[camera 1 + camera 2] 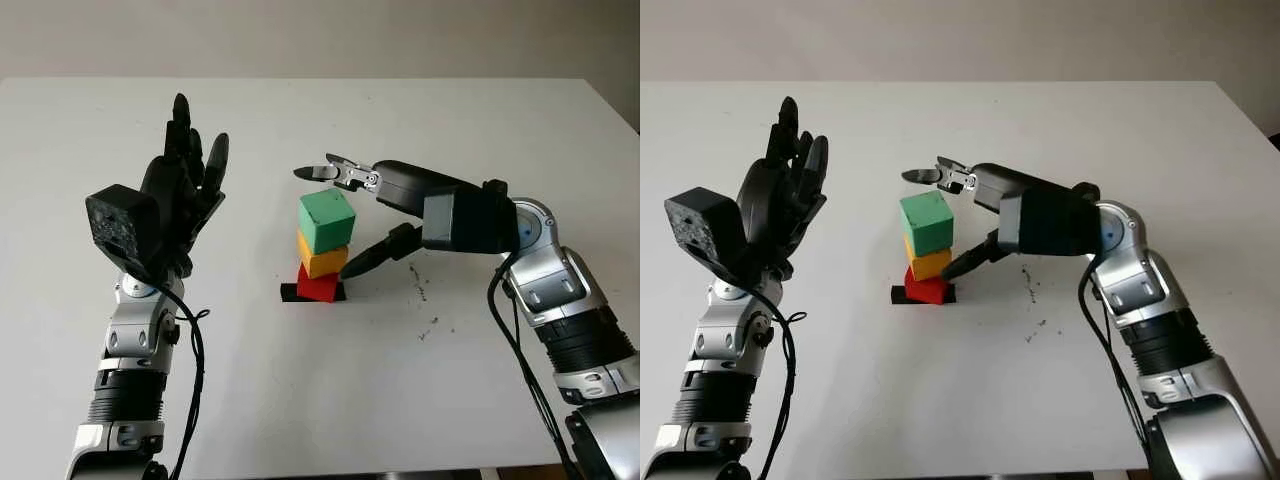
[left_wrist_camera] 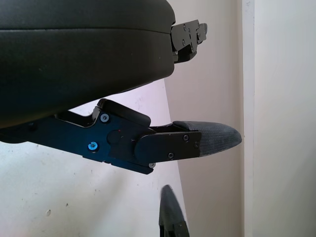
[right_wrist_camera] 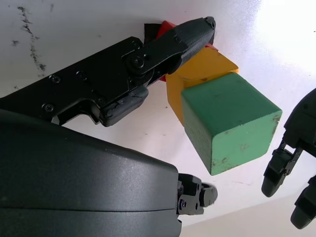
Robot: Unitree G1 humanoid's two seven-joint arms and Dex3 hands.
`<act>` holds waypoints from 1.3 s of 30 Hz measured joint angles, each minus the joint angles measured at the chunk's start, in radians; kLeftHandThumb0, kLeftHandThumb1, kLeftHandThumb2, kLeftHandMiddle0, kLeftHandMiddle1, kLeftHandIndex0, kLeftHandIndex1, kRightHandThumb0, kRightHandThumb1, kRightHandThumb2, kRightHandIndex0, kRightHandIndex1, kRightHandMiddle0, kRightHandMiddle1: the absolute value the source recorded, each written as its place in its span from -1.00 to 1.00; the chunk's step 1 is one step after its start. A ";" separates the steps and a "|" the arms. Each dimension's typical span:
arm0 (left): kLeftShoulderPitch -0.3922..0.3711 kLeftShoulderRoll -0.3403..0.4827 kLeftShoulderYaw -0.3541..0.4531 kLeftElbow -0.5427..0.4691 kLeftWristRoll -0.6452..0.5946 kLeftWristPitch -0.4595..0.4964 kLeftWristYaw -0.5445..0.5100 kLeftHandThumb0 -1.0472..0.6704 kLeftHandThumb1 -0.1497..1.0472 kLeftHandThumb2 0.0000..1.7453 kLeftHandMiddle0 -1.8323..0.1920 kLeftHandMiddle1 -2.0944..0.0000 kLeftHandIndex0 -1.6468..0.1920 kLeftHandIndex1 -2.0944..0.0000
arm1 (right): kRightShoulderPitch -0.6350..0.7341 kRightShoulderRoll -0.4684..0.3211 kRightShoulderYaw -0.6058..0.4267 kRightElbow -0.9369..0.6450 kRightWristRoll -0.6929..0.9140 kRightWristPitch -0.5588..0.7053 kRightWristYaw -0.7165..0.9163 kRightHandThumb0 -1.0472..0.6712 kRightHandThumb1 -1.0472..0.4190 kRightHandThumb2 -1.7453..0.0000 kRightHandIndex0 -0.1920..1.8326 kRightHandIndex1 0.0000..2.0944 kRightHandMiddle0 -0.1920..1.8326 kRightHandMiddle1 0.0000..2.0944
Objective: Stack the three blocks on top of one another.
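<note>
- White table (image 1: 300,400), pale wall behind.
- My left hand (image 1: 180,195) raised at left, empty, clear of the blocks.
- Centre: green block (image 1: 327,221) on yellow block (image 1: 322,260) on red block (image 1: 319,286), twisted out of line.
- My right hand (image 1: 365,215) empty around the stack; a brushing finger could topple it.

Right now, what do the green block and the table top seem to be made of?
Green block: probably painted wood, matte, with small dark scuffs and worn spots on its faces; dense foam cannot be ruled out. Table: a smooth white board, likely laminate or painted, faintly glossy, with dark scratch marks beside the right hand.
</note>
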 measured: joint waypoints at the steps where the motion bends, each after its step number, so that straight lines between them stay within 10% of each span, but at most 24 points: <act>1: 0.000 0.000 0.000 0.000 0.001 0.000 0.000 -0.63 1.00 -0.45 1.00 0.98 1.00 0.96 | 0.006 -0.001 -0.006 -0.011 0.004 0.005 -0.003 -0.78 -0.72 0.93 -1.00 -1.00 -1.00 -1.00; 19: 0.017 0.001 0.006 0.000 -0.002 -0.015 -0.014 -0.63 1.00 -0.44 1.00 1.00 1.00 1.00 | 0.141 -0.093 -0.164 -0.093 0.014 0.225 -0.109 -0.28 -0.99 0.86 -0.90 -0.94 -0.90 -0.94; 32: 0.028 0.003 0.024 0.000 -0.022 -0.037 -0.022 -0.64 1.00 -0.43 1.00 0.98 0.99 0.99 | 0.285 0.301 -0.327 -0.178 0.299 0.348 -0.447 -0.59 -1.00 0.21 -1.00 -1.00 -1.00 -1.00; 39: 0.058 0.003 0.026 0.002 -0.038 -0.090 -0.050 -0.60 1.00 -0.38 1.00 1.00 1.00 0.98 | 0.272 0.369 -0.338 -0.172 0.377 0.401 -0.502 -0.62 -1.00 0.10 -1.00 -1.00 -1.00 -1.00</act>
